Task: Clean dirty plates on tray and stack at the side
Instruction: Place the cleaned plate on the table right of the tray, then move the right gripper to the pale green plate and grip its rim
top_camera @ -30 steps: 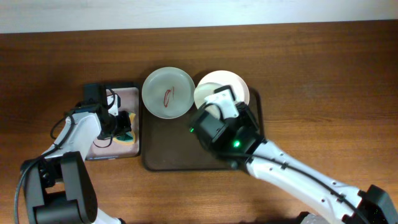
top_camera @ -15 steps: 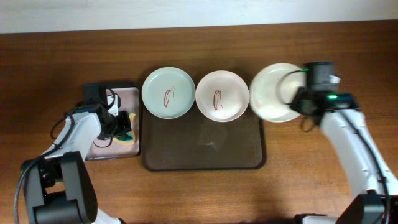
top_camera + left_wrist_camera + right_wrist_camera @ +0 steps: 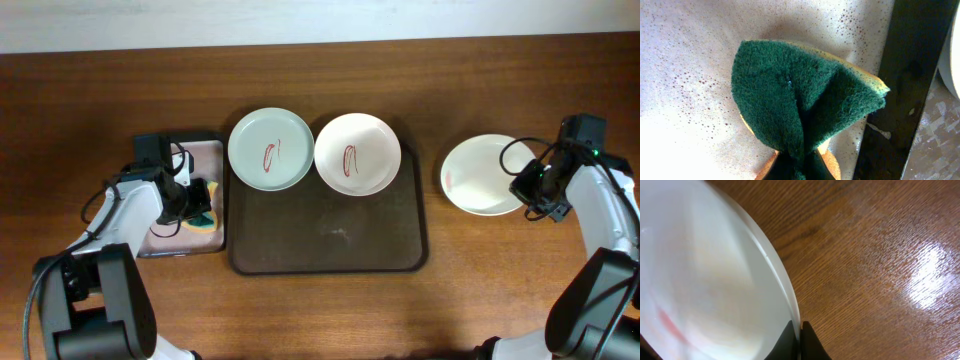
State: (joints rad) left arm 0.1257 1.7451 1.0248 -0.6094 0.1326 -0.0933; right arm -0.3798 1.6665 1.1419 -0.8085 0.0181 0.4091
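- Right gripper (image 3: 800,339): jaws pinched narrow on the right-hand rim of the side plate (image 3: 482,175). This white plate is held above bare table (image 3: 560,80), well right of the dark tray (image 3: 330,240) and apart from it.
- Left gripper (image 3: 796,169): clamped on the sponge (image 3: 800,100), green face bunched up, hanging over the small pinkish tray (image 3: 690,65), which is wet and speckled.
- Remaining: 2 plates sit side by side along the dark tray's far edge, the green plate (image 3: 270,150) and the white plate (image 3: 357,153). Each has a red smear at centre.

Step in hand, as I judge it: setting down plate 1 of 3 to start the stack.
- Let go only once the plate is flat on the wood. It does not rest there yet.
- Part the jaws just enough to free the rim, then back off outward, away from the plate, so it does not skid.
- The spot has room around it for 2 more on top. Leave it there.

Views compared:
- Overhead gives the layout and the count. It shows the right fingers only as a dark shape at the rim.
- Right wrist shows the pinch itself, and a faint pink streak low on the plate's face. Overhead shows a similar faint mark near the left rim. Possibly residue, worth a check.
- Left wrist shows the sponge's yellow underside and the wet tray.
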